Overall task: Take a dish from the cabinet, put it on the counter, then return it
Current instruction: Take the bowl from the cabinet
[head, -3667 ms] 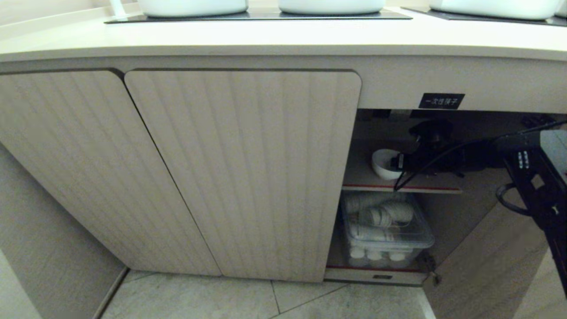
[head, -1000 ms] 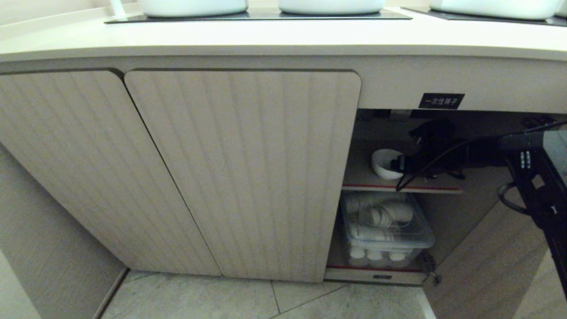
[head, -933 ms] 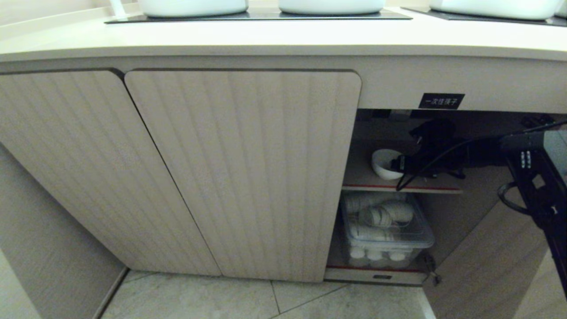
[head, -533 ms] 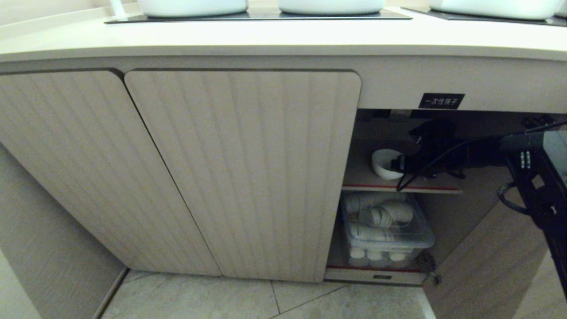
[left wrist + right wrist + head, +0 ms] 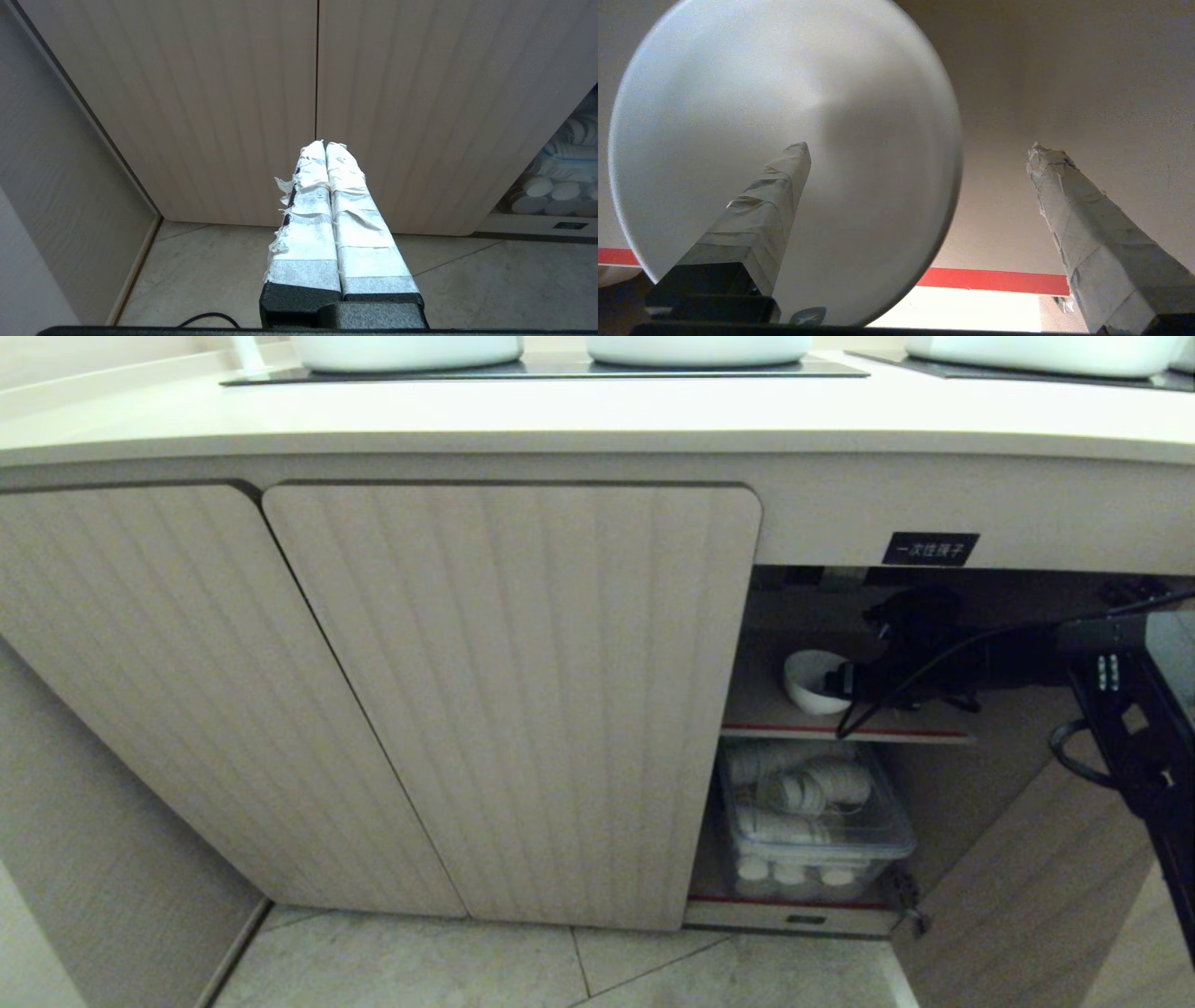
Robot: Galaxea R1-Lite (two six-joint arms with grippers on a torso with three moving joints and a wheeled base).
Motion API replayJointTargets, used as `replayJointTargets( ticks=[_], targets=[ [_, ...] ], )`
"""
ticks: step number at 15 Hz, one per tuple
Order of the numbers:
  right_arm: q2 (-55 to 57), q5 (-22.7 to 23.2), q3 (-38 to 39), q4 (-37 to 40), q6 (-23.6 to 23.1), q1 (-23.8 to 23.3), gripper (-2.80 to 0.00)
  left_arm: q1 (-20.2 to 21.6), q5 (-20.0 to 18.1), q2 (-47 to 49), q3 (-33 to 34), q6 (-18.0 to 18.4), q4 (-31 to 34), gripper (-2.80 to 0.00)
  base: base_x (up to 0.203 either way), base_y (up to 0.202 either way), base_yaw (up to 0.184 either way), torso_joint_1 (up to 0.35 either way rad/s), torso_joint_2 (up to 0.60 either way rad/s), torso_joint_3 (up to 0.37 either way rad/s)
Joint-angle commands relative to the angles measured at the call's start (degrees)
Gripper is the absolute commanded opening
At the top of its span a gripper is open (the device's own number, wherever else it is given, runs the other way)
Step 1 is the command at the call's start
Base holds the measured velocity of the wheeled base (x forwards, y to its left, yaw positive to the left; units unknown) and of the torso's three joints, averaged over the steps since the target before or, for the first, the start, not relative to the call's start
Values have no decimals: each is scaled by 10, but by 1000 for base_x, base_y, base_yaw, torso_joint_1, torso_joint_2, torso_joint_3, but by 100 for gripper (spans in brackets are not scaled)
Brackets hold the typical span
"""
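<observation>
The dish (image 5: 808, 679), a small plain white bowl, sits on the upper red-edged shelf (image 5: 756, 714) inside the open right bay of the cabinet (image 5: 513, 691). My right gripper (image 5: 840, 679) reaches into that bay from the right and is open. In the right wrist view, one taped finger (image 5: 775, 196) lies inside the dish (image 5: 738, 93). The other finger (image 5: 1069, 200) stands well outside its rim, so the right gripper (image 5: 919, 148) straddles the rim without pinching it. My left gripper (image 5: 325, 143) is shut and empty, parked low before the closed doors. The counter (image 5: 597, 411) runs above.
A clear plastic box of disposable cups (image 5: 812, 821) fills the lower shelf. White pots (image 5: 406, 350) stand on the black cooktop. The bay's open door (image 5: 1018, 887) swings out at the right, beside my arm. A black label (image 5: 931, 549) hangs above the opening.
</observation>
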Motion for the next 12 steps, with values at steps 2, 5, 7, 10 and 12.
replayJointTargets(
  ticks=[2,5,7,10,12],
  targets=[
    [0,0,0,-1,1,0,0,0,0,0,0,0,0,-280,0,0,0,0,0,0],
    [1,0,0,-2,1,0,0,0,0,0,0,0,0,-280,0,0,0,0,0,0],
    [2,0,0,-3,1,0,0,0,-1,0,0,0,0,-280,0,0,0,0,0,0],
    [3,0,0,-4,1,0,0,0,-1,0,0,0,0,-280,0,0,0,0,0,0],
    [3,0,0,-5,1,0,0,0,0,0,0,0,0,-280,0,0,0,0,0,0]
  ],
)
